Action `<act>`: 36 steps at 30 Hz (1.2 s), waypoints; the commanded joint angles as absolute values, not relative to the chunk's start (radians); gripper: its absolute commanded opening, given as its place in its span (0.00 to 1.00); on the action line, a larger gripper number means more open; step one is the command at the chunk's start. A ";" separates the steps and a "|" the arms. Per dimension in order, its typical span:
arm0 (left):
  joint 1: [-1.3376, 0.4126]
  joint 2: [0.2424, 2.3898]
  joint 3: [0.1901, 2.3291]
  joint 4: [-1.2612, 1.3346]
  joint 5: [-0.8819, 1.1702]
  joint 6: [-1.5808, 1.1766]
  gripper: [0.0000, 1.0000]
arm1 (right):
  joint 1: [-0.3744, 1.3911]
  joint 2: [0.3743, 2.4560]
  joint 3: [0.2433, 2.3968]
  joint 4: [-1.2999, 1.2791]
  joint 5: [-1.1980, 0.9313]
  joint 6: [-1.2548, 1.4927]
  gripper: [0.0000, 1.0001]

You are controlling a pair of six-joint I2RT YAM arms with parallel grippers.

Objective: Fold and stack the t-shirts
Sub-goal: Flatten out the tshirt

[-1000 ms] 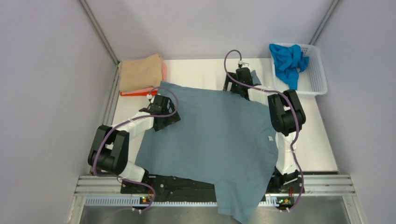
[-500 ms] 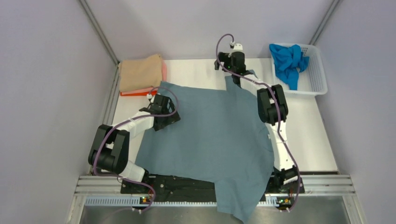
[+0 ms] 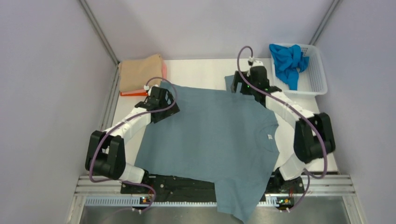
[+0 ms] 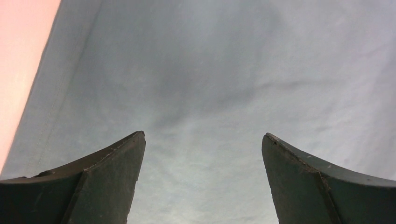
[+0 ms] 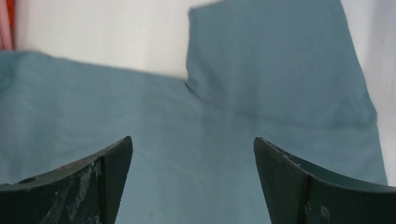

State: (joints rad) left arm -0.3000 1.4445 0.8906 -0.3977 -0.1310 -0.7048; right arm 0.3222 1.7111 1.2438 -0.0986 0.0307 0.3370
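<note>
"From above, where is the grey shirt [image 3: 210, 140]?"

"Spread flat across the middle of the table [image 3: 201, 70]. Its lower edge hangs off the bottom between the arm bases, and the collar points to the right of the frame."

"And the grippers?"

"The left gripper [image 3: 159, 100] is over the shirt's upper-left corner. The right gripper [image 3: 247, 81] is over the upper-right part, beside the sleeve [image 3: 232, 83]. From up here I can't tell how wide either one stands."

"Any other shirts?"

"A folded tan shirt [image 3: 140, 72] lies at upper left, with a pink shirt [image 3: 164, 70] and an orange shirt [image 3: 133, 93] peeking out beneath it. A blue shirt [image 3: 287, 60] is crumpled in the basket [image 3: 317, 79] at upper right."

"What about the left wrist view?"

"The fingers [image 4: 93, 177] sit in the bottom corners, spread wide, with nothing gripped. Grey cloth fills the frame under them, and a hem line runs down the left side. A pinkish strip shows at upper left, but I can't tell what it is."

"And the right wrist?"

"Those fingers [image 5: 79, 186] are also wide apart and holding nothing. The sleeve lies flat at upper right, the shirt body crosses the lower frame, and bare table shows at upper left."
</note>
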 commanded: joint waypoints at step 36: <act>-0.183 2.263 1.676 -0.464 0.046 -0.751 0.99 | 0.132 2.446 2.039 -0.411 0.005 0.209 0.99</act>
State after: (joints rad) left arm -0.1921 2.1666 1.6615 -0.4652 -0.0204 -0.7319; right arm 0.1528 2.3409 1.8797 -0.3481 0.0742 0.2623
